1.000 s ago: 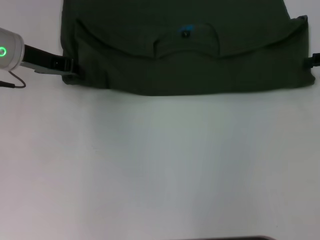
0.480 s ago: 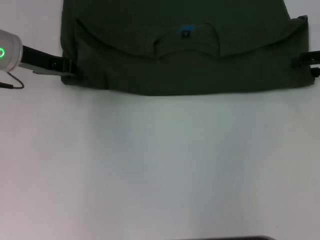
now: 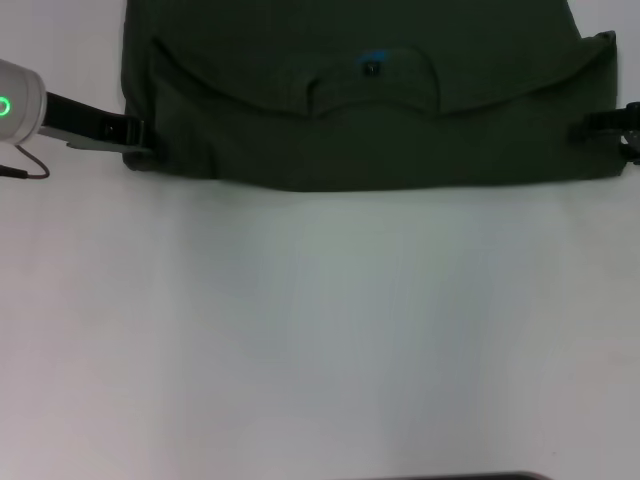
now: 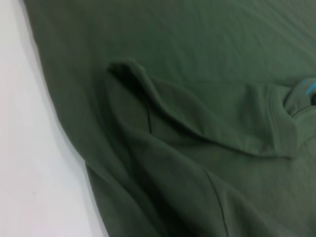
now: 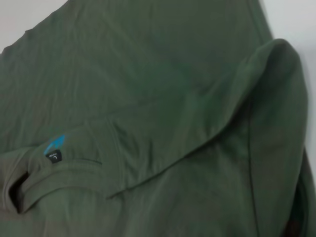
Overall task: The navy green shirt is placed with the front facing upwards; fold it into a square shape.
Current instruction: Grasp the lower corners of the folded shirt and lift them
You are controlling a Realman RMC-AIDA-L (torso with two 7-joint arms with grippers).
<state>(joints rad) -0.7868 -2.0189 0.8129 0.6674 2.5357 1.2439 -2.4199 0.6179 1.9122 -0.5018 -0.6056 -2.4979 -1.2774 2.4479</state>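
A dark green shirt (image 3: 370, 110) lies at the far edge of a plain white table (image 3: 320, 340), its upper part cut off by the top of the head view. The near portion is folded back over itself, with the neck opening and a small label with teal print (image 3: 371, 62) showing in the middle of the fold. A small letter L is visible on the label.

The left gripper (image 3: 135, 133) reaches in from the left and meets the shirt's left corner; cloth hides its tips, so whether the fingers are together or apart cannot be told. The right gripper (image 3: 612, 125) shows only as a dark shape at the right edge, touching the shirt's right corner, and its fingers cannot be made out.

Both wrist views show only creased green fabric, the label (image 5: 54, 150) and a strip of white table (image 4: 34, 163).
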